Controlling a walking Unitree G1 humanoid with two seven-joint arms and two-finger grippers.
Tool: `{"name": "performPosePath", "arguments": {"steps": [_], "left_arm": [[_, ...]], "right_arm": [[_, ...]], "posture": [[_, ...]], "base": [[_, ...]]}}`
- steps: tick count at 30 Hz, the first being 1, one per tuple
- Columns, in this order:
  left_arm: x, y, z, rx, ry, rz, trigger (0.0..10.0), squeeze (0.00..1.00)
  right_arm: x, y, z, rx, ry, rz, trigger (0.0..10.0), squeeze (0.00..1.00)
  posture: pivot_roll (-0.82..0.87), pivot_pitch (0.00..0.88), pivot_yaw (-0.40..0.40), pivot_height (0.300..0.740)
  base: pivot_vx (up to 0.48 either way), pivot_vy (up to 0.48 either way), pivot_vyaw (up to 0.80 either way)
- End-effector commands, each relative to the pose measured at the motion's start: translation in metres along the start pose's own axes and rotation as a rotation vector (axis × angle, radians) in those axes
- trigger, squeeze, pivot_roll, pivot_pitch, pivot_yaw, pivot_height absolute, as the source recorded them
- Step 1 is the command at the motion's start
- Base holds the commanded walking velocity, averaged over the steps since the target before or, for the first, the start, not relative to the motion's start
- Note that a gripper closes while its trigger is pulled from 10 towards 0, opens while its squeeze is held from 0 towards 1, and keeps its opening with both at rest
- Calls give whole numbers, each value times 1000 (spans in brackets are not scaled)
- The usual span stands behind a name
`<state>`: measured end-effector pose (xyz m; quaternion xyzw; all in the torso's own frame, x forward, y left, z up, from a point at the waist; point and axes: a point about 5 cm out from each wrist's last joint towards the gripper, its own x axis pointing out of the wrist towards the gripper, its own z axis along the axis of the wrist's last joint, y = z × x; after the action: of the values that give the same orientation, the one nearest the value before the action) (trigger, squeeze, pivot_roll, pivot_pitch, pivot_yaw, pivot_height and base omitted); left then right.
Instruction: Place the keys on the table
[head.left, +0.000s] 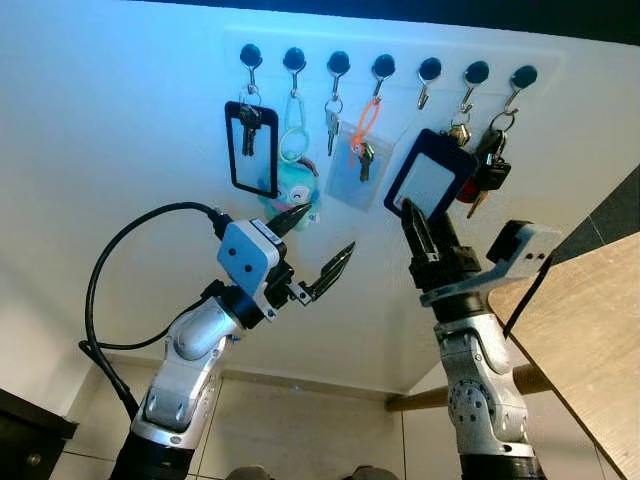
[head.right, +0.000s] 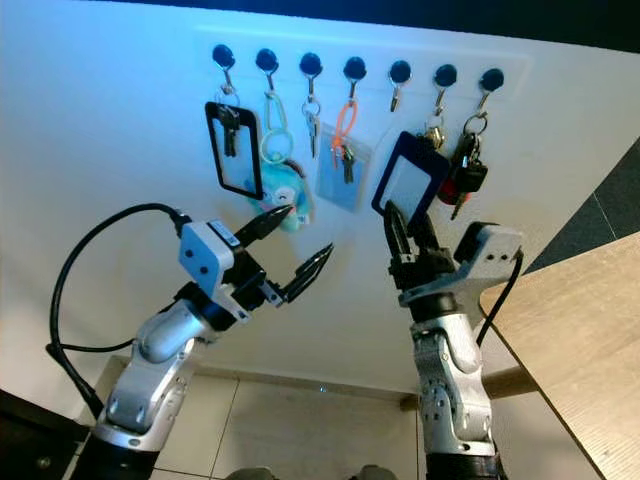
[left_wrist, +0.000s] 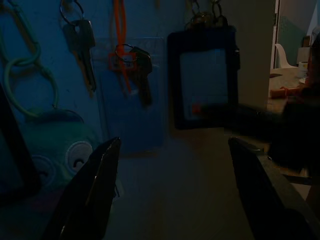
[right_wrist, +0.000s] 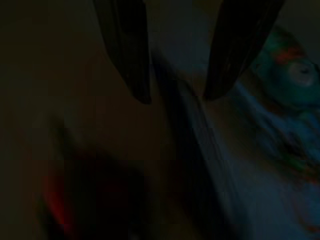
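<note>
Now right pincer (head.left: 424, 218) raised, fingers parted, tips on either side of dark badge holder's lower edge on the wall hooks. Left pincer (head.left: 322, 244) wide open, forearm angled up toward teal plush (head.left: 292, 190). Keys (head.left: 488, 165) hang from the rightmost hooks; tabletop (head.left: 590, 340) at right.

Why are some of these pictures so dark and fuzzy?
Both eye views are bright and sharp, with a bluish glow on the wall around the hooks. The left wrist view is dim, yet the keys show clearly. The right wrist view is darkest and blurry; the right gripper looks like black shapes.
</note>
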<state>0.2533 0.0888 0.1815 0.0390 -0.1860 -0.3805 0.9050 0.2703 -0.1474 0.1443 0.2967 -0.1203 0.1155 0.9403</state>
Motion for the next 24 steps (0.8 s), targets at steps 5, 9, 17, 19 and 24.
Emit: {"name": "performPosePath", "arguments": {"steps": [5, 9, 17, 19, 24], "left_arm": [[-2, -3, 1, 13, 7, -21, 10000, 0], [-3, -3, 2, 15, 7, -22, 10000, 0], [0, -1, 3, 19, -7, -3, 10000, 0], [1, -2, 3, 19, -8, -2, 10000, 0], [1, -2, 4, 23, -11, -1, 10000, 0]], "right_arm": [[-15, -16, -27, 144, 133, -46, 10000, 0], [-28, -31, -46, 159, 200, -111, 10000, 0], [-14, -12, -49, 392, 168, 21, 10000, 0], [-12, -6, -48, 515, 151, 60, 10000, 0], [-13, 1, -45, 621, 99, 119, 10000, 278]], "posture": [[98, 76, -27, 740], [101, 77, -26, 740], [100, 76, -24, 740], [103, 75, -26, 740], [106, 74, -31, 740]], "base": [[0, 0, 0], [0, 0, 0], [0, 0, 0], [0, 0, 0], [0, 0, 0]]}}
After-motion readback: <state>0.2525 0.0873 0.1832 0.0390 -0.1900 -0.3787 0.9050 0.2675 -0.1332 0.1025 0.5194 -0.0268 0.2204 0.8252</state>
